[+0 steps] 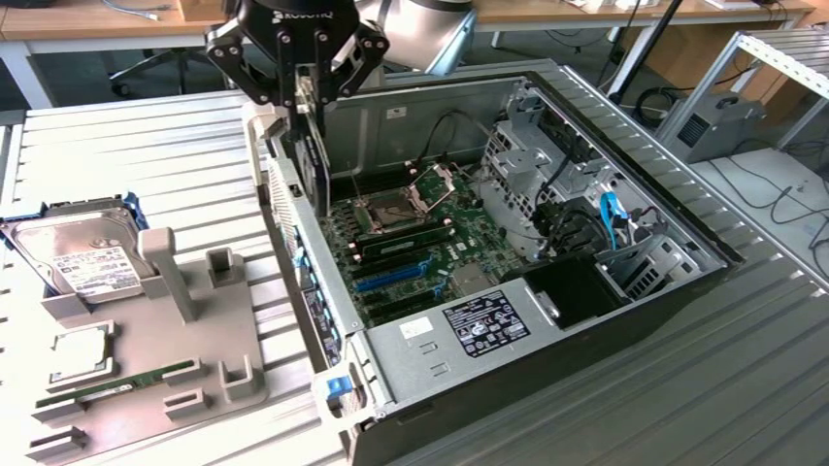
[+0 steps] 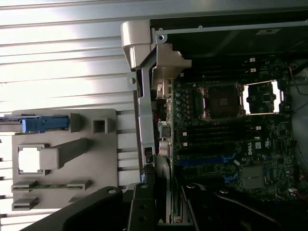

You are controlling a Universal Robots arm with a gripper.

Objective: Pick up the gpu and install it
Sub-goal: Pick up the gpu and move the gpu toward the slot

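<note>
The gpu (image 1: 309, 165), a thin black card with a silvery bracket, hangs upright and edge-on from my gripper (image 1: 303, 92), which is shut on its upper edge. It sits above the rear wall of the open computer case (image 1: 674, 291), on the exterior view's left side of the motherboard (image 1: 414, 243). The blue expansion slots (image 1: 388, 277) lie lower down on the board, nearer the camera than the card. In the wrist view the gpu's bracket edge (image 2: 144, 106) runs out from between my fingers (image 2: 139, 207), with the motherboard (image 2: 231, 144) and a blue slot (image 2: 207, 160) beside it.
A grey parts fixture (image 1: 143, 359) lies on the exterior view's left with a silver hard drive (image 1: 84, 257), a CPU (image 1: 81, 351) and a green RAM stick (image 1: 116, 383). Inside the case are the power supply (image 1: 480, 325), the drive cage (image 1: 518, 165) and cables.
</note>
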